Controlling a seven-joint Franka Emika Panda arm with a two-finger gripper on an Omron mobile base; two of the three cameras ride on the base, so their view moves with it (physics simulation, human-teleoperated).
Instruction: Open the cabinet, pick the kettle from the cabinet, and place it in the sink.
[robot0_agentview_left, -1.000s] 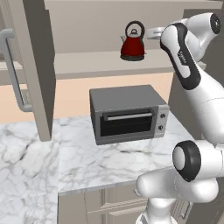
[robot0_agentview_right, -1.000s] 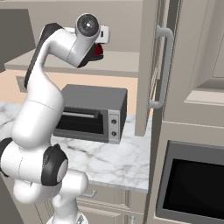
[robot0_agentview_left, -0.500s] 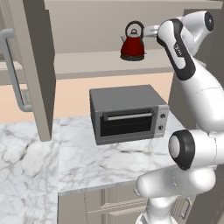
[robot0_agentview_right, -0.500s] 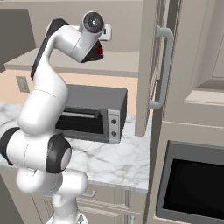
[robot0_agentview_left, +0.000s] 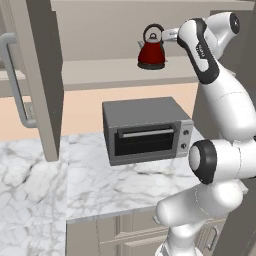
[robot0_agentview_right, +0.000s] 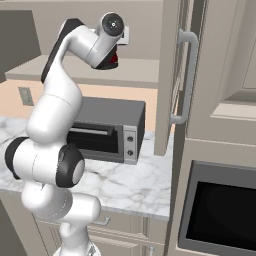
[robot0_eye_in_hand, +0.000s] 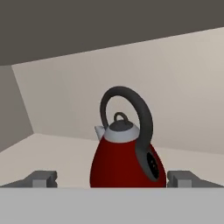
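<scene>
While the cabinet (robot0_agentview_left: 37, 75) is standing open, with its left door swung out toward the near side and showing its long silver bar handle (robot0_agentview_left: 14, 80), the kettle (robot0_agentview_left: 152, 49) is sitting upright on the plain beige shelf (robot0_agentview_left: 100, 72) inside. Its red body is carrying a silver lid and a black loop handle that is arching over the top.

In the hand view the pincer (robot0_eye_in_hand: 113, 178) is pointing straight at the kettle (robot0_eye_in_hand: 126, 151), its jaws standing wide, with one dark fingertip (robot0_eye_in_hand: 41, 178) showing to the left of the red body and the other to the right. Nothing is lying between them yet, and the kettle is sitting just beyond the tips, apart from both.

In the left base view the white arm (robot0_agentview_left: 220, 100) is rising from the lower right and reaching up to the shelf, its hand ending just right of the kettle. Below the shelf a grey toaster oven (robot0_agentview_left: 145, 130) is resting on the white marble surface (robot0_agentview_left: 90, 180). In the right base view the right cabinet door (robot0_agentview_right: 172, 75) is hanging open beside a dark built-in oven (robot0_agentview_right: 220, 212).
</scene>
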